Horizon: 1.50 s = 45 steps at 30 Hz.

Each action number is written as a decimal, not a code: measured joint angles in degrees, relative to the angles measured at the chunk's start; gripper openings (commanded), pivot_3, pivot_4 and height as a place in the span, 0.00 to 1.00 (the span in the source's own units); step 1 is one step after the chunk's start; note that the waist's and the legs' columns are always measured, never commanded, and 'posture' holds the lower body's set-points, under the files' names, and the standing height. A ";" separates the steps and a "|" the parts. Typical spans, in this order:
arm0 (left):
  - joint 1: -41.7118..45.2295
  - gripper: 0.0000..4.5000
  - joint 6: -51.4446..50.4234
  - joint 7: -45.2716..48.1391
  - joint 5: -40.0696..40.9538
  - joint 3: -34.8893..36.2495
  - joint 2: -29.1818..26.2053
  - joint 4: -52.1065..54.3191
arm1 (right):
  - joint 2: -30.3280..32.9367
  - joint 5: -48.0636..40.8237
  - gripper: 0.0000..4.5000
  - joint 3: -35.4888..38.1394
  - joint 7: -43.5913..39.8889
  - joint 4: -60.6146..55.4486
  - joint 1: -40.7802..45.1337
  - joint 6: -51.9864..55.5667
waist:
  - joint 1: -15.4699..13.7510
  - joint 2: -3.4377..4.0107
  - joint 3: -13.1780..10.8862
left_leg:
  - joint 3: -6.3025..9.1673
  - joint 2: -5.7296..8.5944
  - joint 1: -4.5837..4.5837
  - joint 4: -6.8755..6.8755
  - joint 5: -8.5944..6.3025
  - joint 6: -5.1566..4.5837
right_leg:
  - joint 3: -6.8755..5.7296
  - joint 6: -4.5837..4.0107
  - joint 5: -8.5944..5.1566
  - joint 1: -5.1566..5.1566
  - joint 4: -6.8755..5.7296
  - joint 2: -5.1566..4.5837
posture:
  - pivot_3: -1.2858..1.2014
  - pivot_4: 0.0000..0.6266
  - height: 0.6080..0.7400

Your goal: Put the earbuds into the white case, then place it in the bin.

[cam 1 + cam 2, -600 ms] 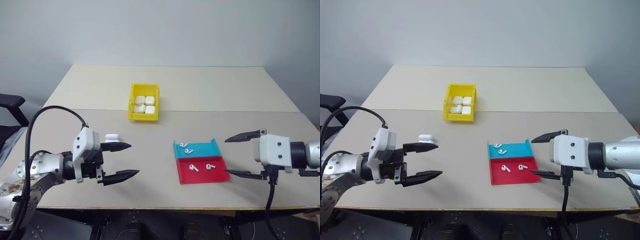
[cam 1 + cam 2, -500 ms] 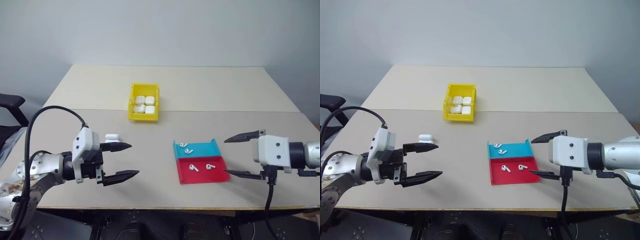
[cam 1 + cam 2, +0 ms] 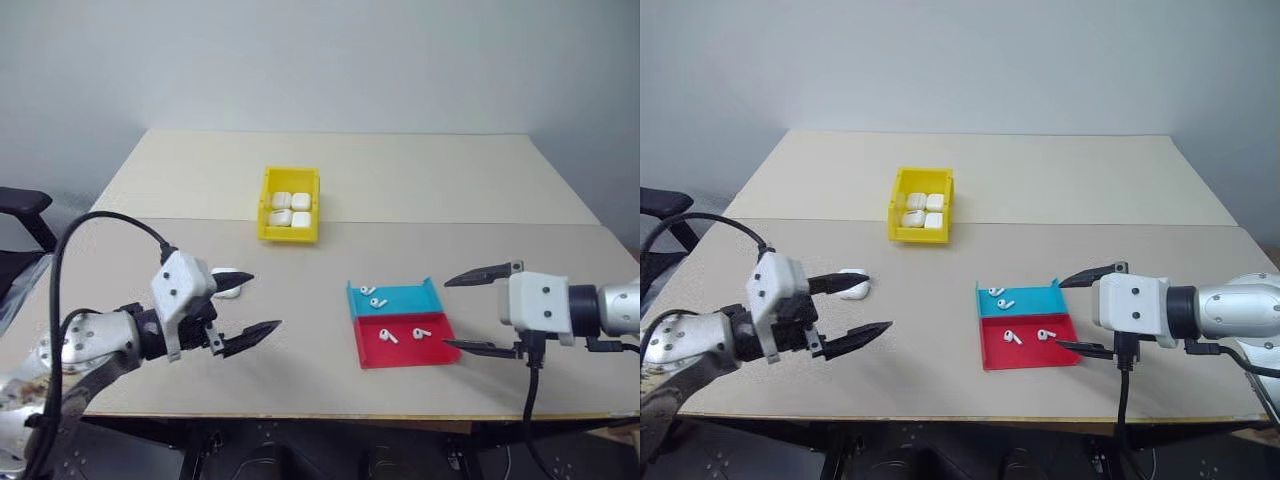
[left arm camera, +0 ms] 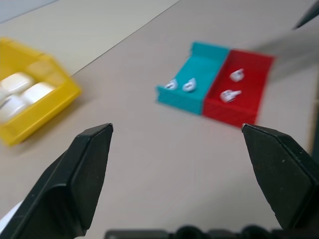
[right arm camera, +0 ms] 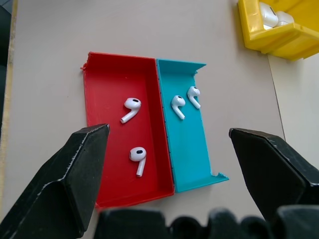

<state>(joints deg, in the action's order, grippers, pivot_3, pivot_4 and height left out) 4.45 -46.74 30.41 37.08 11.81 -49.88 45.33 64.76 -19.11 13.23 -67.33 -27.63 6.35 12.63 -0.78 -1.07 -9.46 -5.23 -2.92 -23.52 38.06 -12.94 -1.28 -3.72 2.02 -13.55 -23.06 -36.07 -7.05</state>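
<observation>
- Left gripper (image 3: 243, 307) wide apart and empty, lower left of the frame, upper finger crossing in front of the white case (image 3: 229, 290) on the counter (image 3: 300, 300); contact not clear from here.
- Right gripper (image 3: 470, 312) also spread wide, holding nothing, at the right of the frame just beside the teal-and-red tray (image 3: 436, 352).
- Four earbuds (image 5: 132, 108) loose in the tray: two in the red half, two in the teal half (all lying flat, stems at different angles).
- Bin (image 3: 290, 233) upper centre, yellow, well apart from both grippers, four white cases already inside and some room left.
- Likely risks from here:
  - Glossy, tiny earbuds liable to squirt out from between broad black fingers if pinched off-centre, then skitter across the counter.
  - Light tray apt to slide or tip under a finger pressing on its low wall.
  - Loose case easily nudged away by the left finger before a proper hold.
  - Easy to mistake a filled case in the bin for the working one (identical looks).
</observation>
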 measured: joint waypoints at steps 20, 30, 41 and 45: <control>34.17 1.00 -45.56 -70.55 8.50 7.74 38.02 -17.26 | -0.10 1.95 1.00 -3.18 1.97 0.72 1.71 1.79 | 0.06 -0.28 0.01 | 0.24 0.06 0.05 0.11 0.11 0.16 | 0.01 0.03 0.02 0.14 -0.03 -0.04 | 0.52 0.24 1.00; 34.82 1.00 -45.56 -97.50 38.71 10.07 34.99 -27.98 | -0.10 3.20 1.00 -3.25 2.52 0.68 0.87 2.97 | -0.57 -0.29 0.01 | 0.25 0.09 0.26 0.12 0.19 0.30 | -0.02 0.02 0.03 0.39 -0.01 -0.09 | 0.52 0.24 1.00; 31.68 1.00 -37.54 -108.01 60.82 -3.48 19.07 -37.95 | -0.10 3.21 1.00 -3.17 3.55 -1.10 -1.37 5.13 | -0.75 -0.27 0.02 | 0.27 0.11 0.35 0.11 0.26 0.44 | -0.04 0.01 0.02 0.50 0.02 -0.09 | 0.52 0.24 1.00; 32.12 1.00 -32.94 -108.23 64.75 -9.47 15.29 -39.91 | -0.10 3.22 1.00 -3.13 3.89 -1.15 -2.08 5.54 | -0.97 -0.27 0.02 | 0.26 0.13 0.35 0.11 0.26 0.44 | -0.05 0.00 0.02 0.50 0.03 -0.10 | 0.52 0.24 1.00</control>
<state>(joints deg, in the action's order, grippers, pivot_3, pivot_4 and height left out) 36.56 -79.68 -77.82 101.83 2.34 -34.59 5.42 64.67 -15.89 10.10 -63.44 -28.77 4.27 18.17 -1.75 -1.35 -9.44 -4.96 -2.78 -23.17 38.17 -12.67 -0.84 -3.78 2.02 -13.53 -22.56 -36.04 -7.14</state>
